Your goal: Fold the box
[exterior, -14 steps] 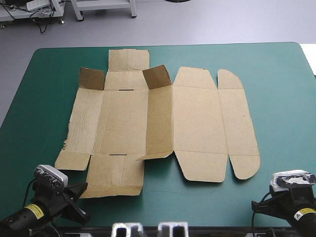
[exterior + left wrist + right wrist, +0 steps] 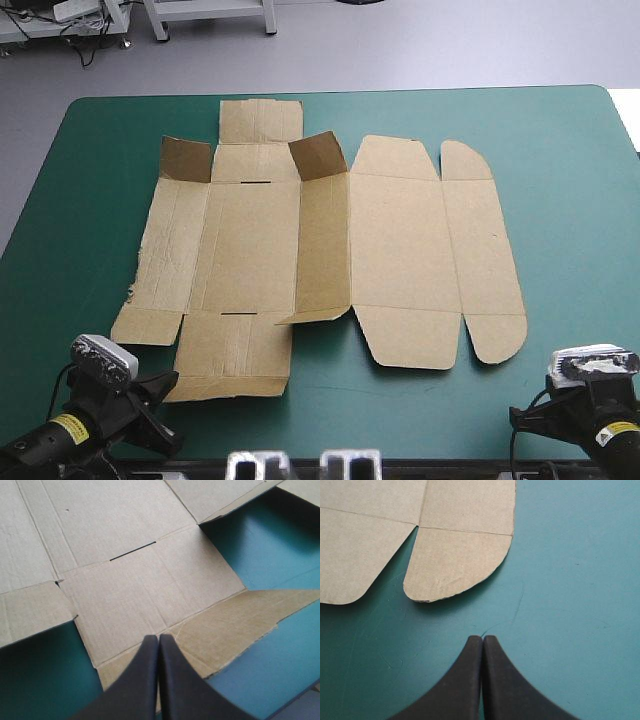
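The brown box point(image 2: 320, 250) lies as a cut sheet nearly flat on the teal-green table point(image 2: 570, 180); two small flaps at its far side stand up a little. My left gripper point(image 2: 160, 385) sits at the near left corner, shut, its tip point(image 2: 158, 639) over the near flap of the box point(image 2: 150, 580). My right gripper point(image 2: 515, 415) rests at the near right corner, also shut, its tip point(image 2: 482, 639) above bare cover just short of the rounded corner flap of the box point(image 2: 455, 565).
Bare teal-green cover runs along the right side point(image 2: 580, 250) and the near edge point(image 2: 400, 410) of the table. The box's far flap point(image 2: 260, 120) reaches close to the far edge.
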You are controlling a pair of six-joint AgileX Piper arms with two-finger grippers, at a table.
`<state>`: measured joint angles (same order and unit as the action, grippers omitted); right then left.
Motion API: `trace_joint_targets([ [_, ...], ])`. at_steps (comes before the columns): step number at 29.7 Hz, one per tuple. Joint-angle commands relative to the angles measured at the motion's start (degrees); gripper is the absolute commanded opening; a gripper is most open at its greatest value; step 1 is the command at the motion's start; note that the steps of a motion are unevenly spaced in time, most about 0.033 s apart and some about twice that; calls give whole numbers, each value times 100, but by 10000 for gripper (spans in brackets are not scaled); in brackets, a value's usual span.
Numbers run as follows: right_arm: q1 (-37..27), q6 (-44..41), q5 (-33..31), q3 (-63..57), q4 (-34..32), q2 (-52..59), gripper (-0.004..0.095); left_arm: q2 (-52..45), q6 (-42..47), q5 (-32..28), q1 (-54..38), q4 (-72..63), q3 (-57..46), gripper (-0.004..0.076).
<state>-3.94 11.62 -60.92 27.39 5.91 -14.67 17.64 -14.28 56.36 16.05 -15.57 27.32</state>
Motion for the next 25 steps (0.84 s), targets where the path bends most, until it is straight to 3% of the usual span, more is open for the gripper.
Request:
trace_joint_targets([
  [1, -21, 4, 268, 126, 24, -75, -18, 124, 2, -198, -16, -141, 368, -8],
  [9, -21, 4, 268, 126, 24, -75, -18, 1285, 2, -192, -16, 318, 2017, -8],
  [18, -21, 4, 268, 126, 24, -75, -18, 3360, 143, -927, -38, 976, 3298, -8],
  [25, -21, 4, 268, 126, 24, -75, -18, 4651, 1626, -1071, -42, 2719, 4457, -8],
])
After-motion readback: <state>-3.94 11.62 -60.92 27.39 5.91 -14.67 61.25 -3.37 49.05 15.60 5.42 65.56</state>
